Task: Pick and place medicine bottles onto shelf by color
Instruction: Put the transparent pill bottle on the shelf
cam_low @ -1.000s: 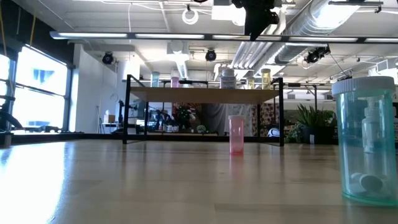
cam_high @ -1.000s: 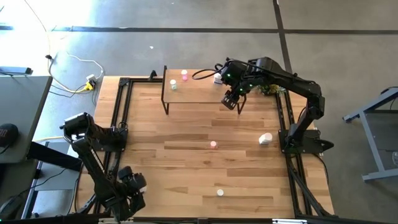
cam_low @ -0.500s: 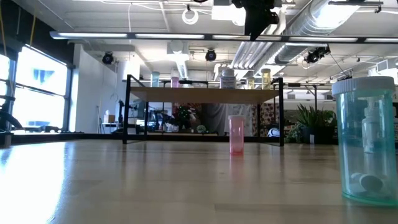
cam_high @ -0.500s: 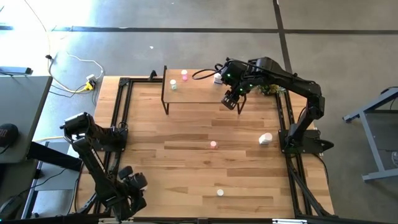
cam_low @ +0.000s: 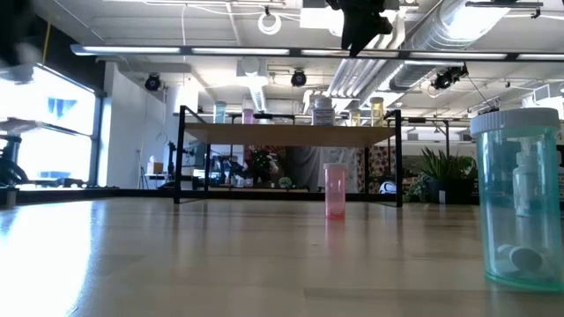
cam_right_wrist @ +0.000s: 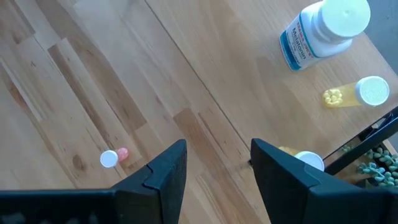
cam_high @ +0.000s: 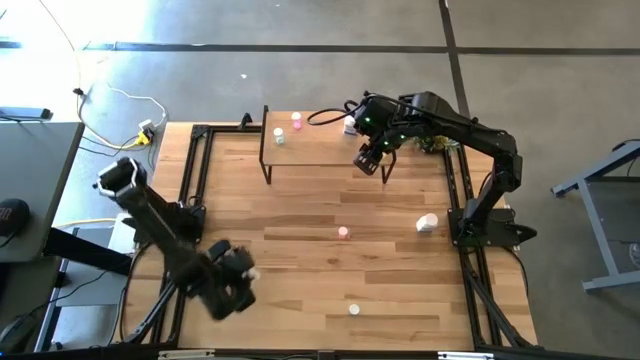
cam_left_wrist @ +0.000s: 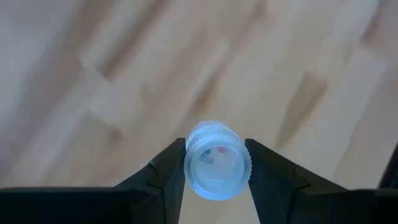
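The table [cam_high: 300,260] is pale striped wood. The left tool [cam_left_wrist: 214,163] is black, around a translucent bluish bottle [cam_left_wrist: 214,160]. A pink bottle [cam_high: 343,232] stands mid-table; the shelf [cam_high: 310,150] has black legs.

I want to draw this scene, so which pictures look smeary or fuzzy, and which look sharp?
In the left wrist view the wooden table is streaked with blur, while the small bottle between the left gripper fingers is fairly sharp. In the low view the shelf is crisp. In the right wrist view the white bottle is sharp.

green plant [cam_right_wrist: 377,172] by table [cam_high: 300,200] edge
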Tool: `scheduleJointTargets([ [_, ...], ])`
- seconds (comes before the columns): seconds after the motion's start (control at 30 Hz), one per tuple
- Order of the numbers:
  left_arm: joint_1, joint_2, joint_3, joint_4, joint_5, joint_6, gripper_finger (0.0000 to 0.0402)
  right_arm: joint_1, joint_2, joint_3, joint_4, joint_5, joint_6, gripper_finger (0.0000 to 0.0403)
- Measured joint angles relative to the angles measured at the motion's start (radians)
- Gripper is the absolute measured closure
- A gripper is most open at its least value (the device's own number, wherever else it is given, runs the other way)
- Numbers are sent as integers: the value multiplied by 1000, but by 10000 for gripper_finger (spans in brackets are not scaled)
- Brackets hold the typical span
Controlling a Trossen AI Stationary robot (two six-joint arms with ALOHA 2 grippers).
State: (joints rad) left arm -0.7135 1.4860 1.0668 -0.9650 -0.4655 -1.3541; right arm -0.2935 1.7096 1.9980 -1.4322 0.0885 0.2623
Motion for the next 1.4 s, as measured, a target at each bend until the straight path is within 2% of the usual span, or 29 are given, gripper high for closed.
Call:
scheduleJointTargets([
  [0.13, 148, -108, 0, -2, -46, 167, 263, 0, 0, 0, 0, 0, 3, 233],
  [0.3, 351, -221, 1, 3, -52, 427, 259, 0, 0, 0, 0, 1, 3, 233],
  [0.43, 522, -288, 3, 37, -32, 655, 261, 0, 0, 0, 3, 1, 3, 233],
  [0.57, 703, -312, 43, 63, 55, 869, 261, 0, 0, 0, 12, 1, 4, 233],
  [0.77, 943, -297, 118, 139, 190, 1140, 258, 0, 0, 0, 20, 6, 18, 233],
  [1.0, 1147, -247, 191, 199, 302, 1325, 258, -3, 0, 0, 67, 6, -51, 233],
  [1.2, 1254, -167, 280, 194, 376, 1421, 257, -25, 0, 0, 80, 5, -86, 233],
  [1.4, 1305, -62, 381, 168, 436, 1474, 257, -58, 0, 0, 80, 4, -87, 233],
])
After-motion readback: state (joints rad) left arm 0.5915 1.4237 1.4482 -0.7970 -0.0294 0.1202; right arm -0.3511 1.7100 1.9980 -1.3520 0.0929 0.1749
